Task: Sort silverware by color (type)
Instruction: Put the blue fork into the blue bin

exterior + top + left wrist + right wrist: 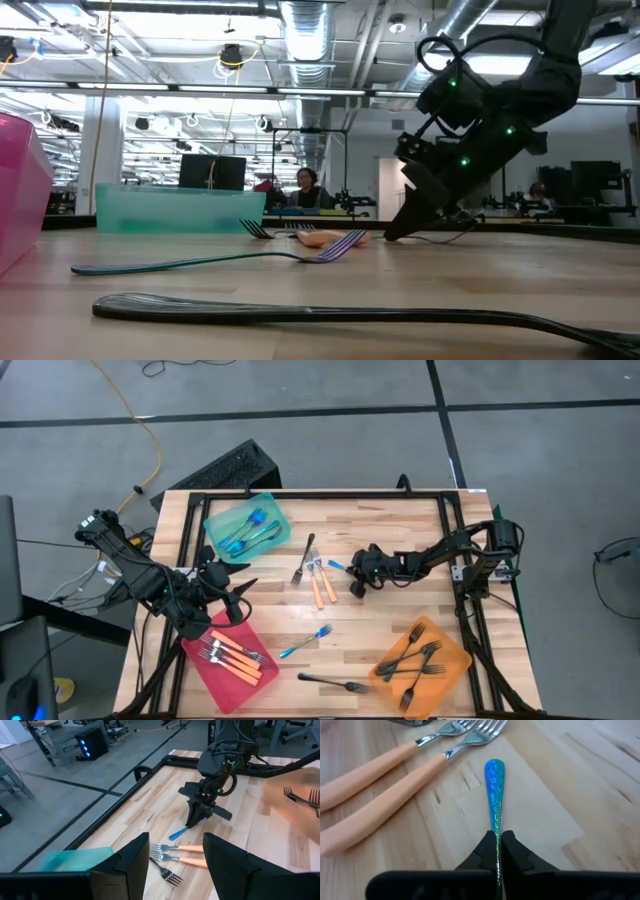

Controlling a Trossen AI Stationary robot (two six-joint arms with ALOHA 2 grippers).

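My right gripper (496, 845) is down at mid-table, shut on a blue fork (339, 565) whose patterned handle points away from it. Two orange-handled forks (320, 585) and a black fork (303, 558) lie just beyond the blue one. Nearer the front lie another blue fork (305, 643) and another black fork (335, 682). My left gripper (175, 865) hangs open above the table's left side, between the teal tray (245, 525) and the red tray (228, 658), with nothing between its fingers. My right gripper pinches the blue fork's slim stem (495, 836) between its two fingertips, well back from the rounded handle end (494, 770). The fingers slant down from the table's right side and lie along the fork. The handle rests flat on the wood; the gripper hides the tines.
The teal tray at the far left holds blue forks, the red tray at the near left holds orange-handled forks, and an orange tray (455, 658) at the near right holds black forks. A black frame (300, 494) runs along the table's edges.
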